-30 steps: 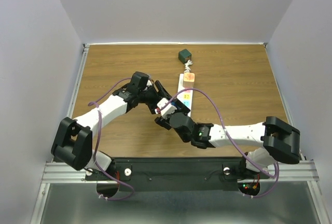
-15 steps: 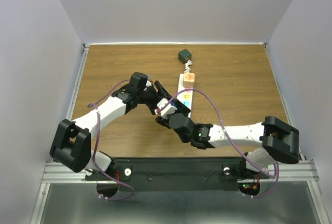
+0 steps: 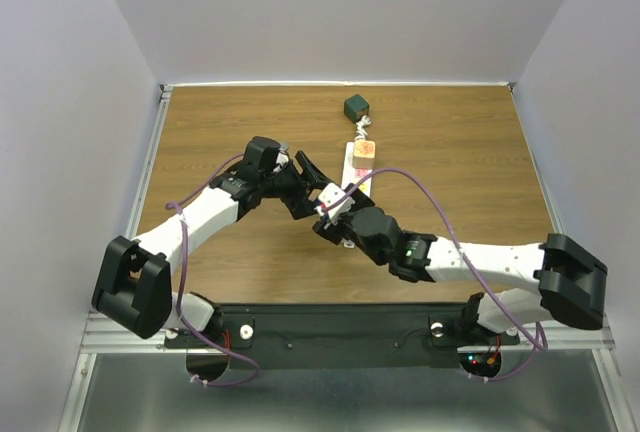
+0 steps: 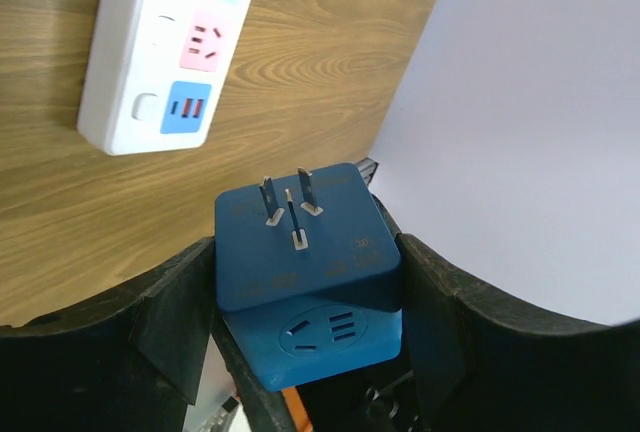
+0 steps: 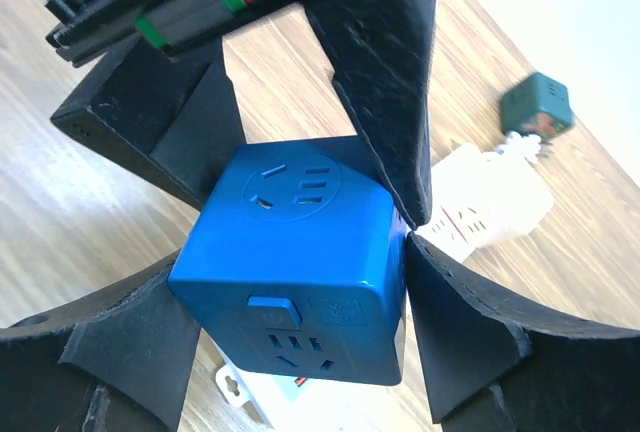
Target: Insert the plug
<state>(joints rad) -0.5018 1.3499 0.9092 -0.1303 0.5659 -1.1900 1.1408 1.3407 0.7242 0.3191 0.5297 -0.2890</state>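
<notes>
1. The left arm (image 3: 200,217) reaches in from the near-left corner toward the middle of the surface (image 3: 460,152); the left tool (image 4: 308,252) is opening around the blue plug cube (image 4: 300,297), with 1 black finger beside each of 2 opposite sides.
2. The cube is held off the surface, caught in the right tool beside the near end of the power strip (image 4: 150,52); its 3 metal prongs (image 4: 290,214) face the left wrist camera, and a socket face shows on the side below them.
3. The white strip lies lengthwise on the wood, running away from the arms; 3 coloured panels show on it in the left wrist view, teal, pink and blue; from above, an orange patch (image 3: 365,149) sits near its far end.
4. Just past that far end lies a small green block (image 3: 355,107), joined to the strip by a short bundled lead; what it is I cannot tell from this height.
5. The right arm (image 3: 480,260) stretches in from the near-right corner; the right tool (image 5: 295,282) is clamped on the cube, its 2 fingers coming up from below onto the left and right faces while the left tool's fingers come in from above.
</notes>
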